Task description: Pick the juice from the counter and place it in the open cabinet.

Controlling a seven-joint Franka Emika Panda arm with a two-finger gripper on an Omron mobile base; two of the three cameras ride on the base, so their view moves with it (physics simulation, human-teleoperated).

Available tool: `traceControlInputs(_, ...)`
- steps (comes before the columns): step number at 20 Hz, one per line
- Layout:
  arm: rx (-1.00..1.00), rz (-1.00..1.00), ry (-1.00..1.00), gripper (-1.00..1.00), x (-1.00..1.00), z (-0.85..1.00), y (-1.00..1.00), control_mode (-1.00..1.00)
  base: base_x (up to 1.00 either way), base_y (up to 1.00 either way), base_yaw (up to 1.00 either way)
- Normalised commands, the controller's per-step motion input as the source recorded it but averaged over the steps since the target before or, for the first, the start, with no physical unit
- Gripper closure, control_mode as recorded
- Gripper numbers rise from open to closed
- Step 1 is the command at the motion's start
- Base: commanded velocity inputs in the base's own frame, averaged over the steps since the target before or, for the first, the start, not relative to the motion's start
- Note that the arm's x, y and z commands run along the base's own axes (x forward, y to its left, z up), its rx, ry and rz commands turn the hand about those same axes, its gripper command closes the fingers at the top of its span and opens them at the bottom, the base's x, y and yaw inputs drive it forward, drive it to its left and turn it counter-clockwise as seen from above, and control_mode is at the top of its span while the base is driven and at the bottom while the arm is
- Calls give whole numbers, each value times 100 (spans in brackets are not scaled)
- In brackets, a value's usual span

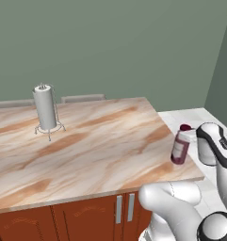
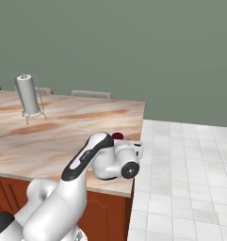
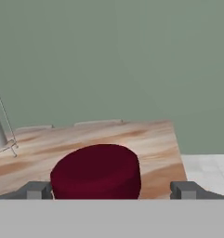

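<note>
Hand view: juice (image 3: 95,171) sits ahead of the gripper (image 3: 111,190), its dark red cap left of centre between the two finger tips (image 3: 37,189), close up by the left tip, with a clear gap only on the right. Jaws spread wide, nothing held, no contact visible between tips and cap.

Left base view: juice (image 1: 180,145) stands on the counter (image 1: 86,146) close to the corner nearest the arm, tilted slightly, long axis near vertical. Gripper end of the arm lies just beside the bottle, on the side away from the paper-towel roll (image 1: 44,107); finger tips themselves not resolved here. Right base view: only the cap (image 2: 117,136) shows, just beyond the wrist.

Key relation: bottle lies along the approach line of the gripper, cap between the tips but ahead of them, and the bottle's long axis runs across that line. Judgement: the fingers probably need to advance further before closing, since the tips look short of the cap. Risk: tilted bottle near the edge, a nudge could tip it.

Paper-towel roll is far off beyond the bottle, to one side
</note>
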Motion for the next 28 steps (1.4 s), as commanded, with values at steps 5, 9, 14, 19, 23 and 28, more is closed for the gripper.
traceControlInputs(5,0,0,0,-100,35,-1,0,-100,0,0,0)
traceControlInputs(9,0,0,0,100,21,-3,2,-100,0,0,0)
traceControlInputs(14,0,0,0,100,0,0,0,-100,0,0,0)
traceControlInputs(19,0,0,-1,100,-2,22,2,-100,0,0,0)
traceControlInputs(23,0,-2,-2,100,-1,65,15,-100,0,0,0)
traceControlInputs(28,0,-2,-1,100,-5,87,15,-100,0,0,0)
